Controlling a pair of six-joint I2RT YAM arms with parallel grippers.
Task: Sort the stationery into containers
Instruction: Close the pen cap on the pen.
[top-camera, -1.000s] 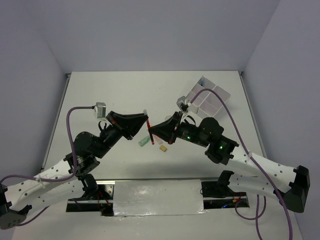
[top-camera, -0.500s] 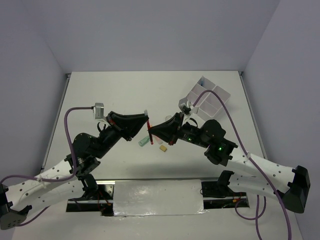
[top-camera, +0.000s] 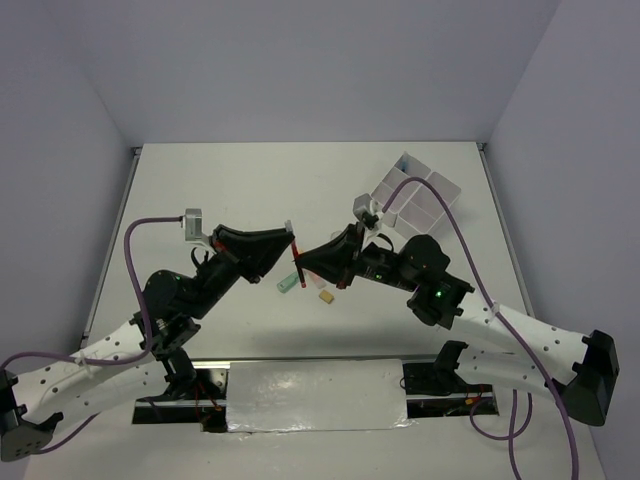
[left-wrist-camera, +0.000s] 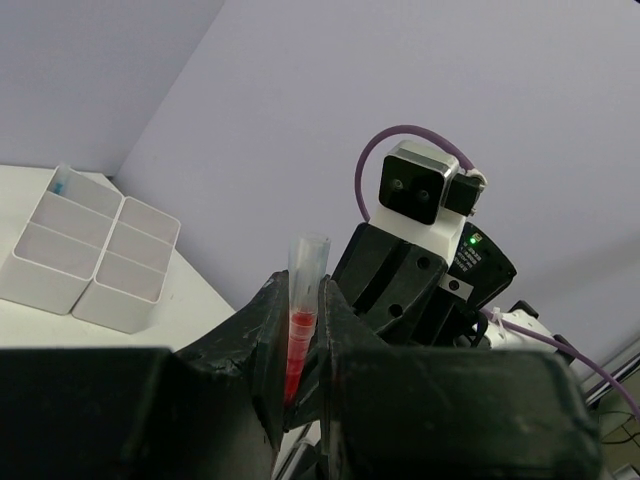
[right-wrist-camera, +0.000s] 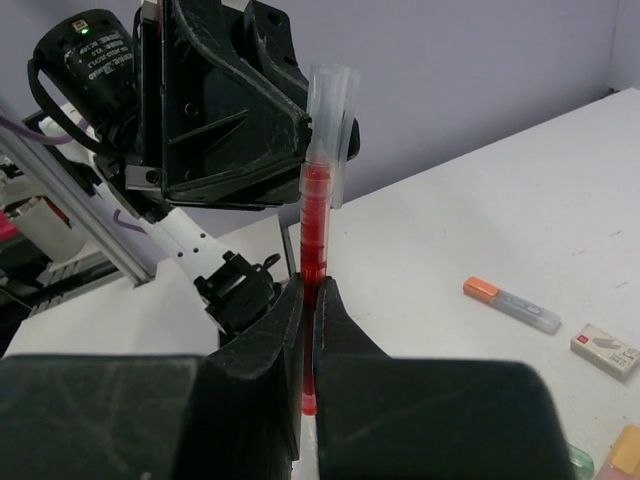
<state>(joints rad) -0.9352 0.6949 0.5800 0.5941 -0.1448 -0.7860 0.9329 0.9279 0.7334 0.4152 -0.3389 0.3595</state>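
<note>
A thin red pen (top-camera: 297, 262) with a clear cap hangs above the table's middle, held from both sides. My left gripper (top-camera: 291, 245) is shut on its capped end (left-wrist-camera: 303, 290). My right gripper (top-camera: 306, 264) is shut on the red barrel (right-wrist-camera: 317, 215), which stands upright between its jaws. In the left wrist view my left gripper (left-wrist-camera: 297, 330) pinches the pen, and in the right wrist view my right gripper (right-wrist-camera: 310, 300) does the same. The white divided container (top-camera: 418, 196) stands at the far right, tilted, with something blue (left-wrist-camera: 58, 185) in a corner compartment.
Below the pen lie a green marker (top-camera: 289, 284), a small pink piece (top-camera: 313, 281) and a yellow eraser (top-camera: 325, 296). The right wrist view shows an orange-capped marker (right-wrist-camera: 510, 303) and a white eraser (right-wrist-camera: 604, 350) on the table.
Both grippers keep their hold on the red pen. The left wrist has shifted slightly to the left; the pen has barely moved.
</note>
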